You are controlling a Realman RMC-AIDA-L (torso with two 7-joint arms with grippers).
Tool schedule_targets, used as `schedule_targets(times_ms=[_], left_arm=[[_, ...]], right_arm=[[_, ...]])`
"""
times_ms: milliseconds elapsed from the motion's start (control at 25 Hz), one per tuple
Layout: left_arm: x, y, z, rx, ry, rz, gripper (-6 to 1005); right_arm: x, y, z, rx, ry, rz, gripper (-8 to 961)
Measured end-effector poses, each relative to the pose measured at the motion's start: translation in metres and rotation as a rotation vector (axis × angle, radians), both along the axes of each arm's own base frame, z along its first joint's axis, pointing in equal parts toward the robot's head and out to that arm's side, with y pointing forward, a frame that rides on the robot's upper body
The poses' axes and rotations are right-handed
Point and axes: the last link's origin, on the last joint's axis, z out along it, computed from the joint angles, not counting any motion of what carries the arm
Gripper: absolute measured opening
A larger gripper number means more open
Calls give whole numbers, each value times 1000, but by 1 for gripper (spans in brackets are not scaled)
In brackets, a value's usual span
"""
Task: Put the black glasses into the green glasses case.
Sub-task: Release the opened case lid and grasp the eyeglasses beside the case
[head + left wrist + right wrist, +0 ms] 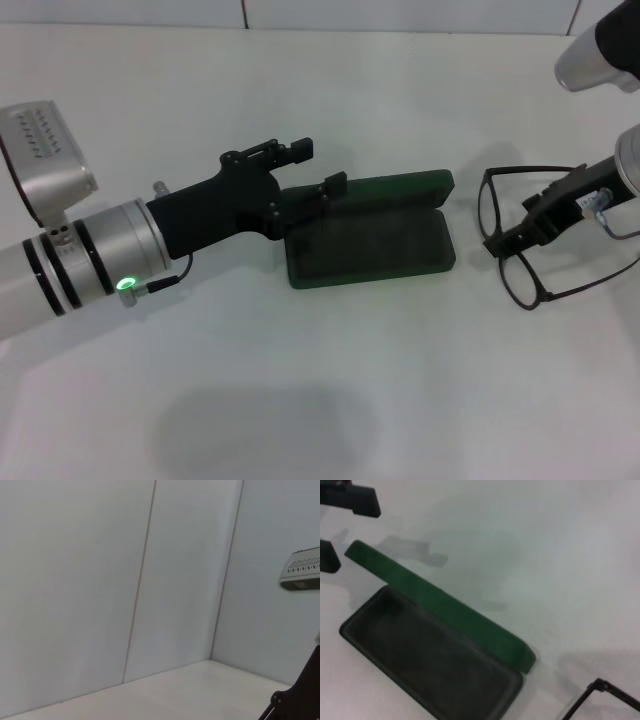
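Note:
The green glasses case point(372, 243) lies open at the table's middle, its lid point(395, 188) standing up along the far side and its dark lining empty. It also shows in the right wrist view point(430, 665). The black glasses point(522, 283) lie to the right of the case, temple arms unfolded and pointing right. One hinged corner of the frame shows in the right wrist view point(602, 689). My right gripper point(503, 241) sits over the bridge between the lenses and looks shut on it. My left gripper point(318, 167) is open at the case's left end, one finger by the lid.
The white table point(330, 400) runs up to a white panelled wall point(125, 580) at the back. My left arm reaches in low from the left across the table. My left gripper's fingers point(355, 501) show beyond the case's lid in the right wrist view.

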Motion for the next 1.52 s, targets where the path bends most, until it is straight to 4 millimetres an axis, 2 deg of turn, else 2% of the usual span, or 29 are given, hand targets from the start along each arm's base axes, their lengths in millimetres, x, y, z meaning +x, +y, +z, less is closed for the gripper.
schedule_targets(times_ms=[400,640,760,960,1520], left_arm=[[5,-1,-4,-19,-12,-14,643],[9,-2,-7,-30,-19,-24,642],[11,-2,-8,-37,-19,-31,642],[11,-1,-8,-37,-15,-36,642],[11,-1,-8,-30,-8,-43,640]], right_arm=[[5,0,1,3,-35,0,824],[7,-3,1,-13,-43,-6,659],[8,-4,0,-23,-47,-10,457],[8,-4,-2,-19,-49,-4,313],[8,-3,-17,-15,-67,29,315]])
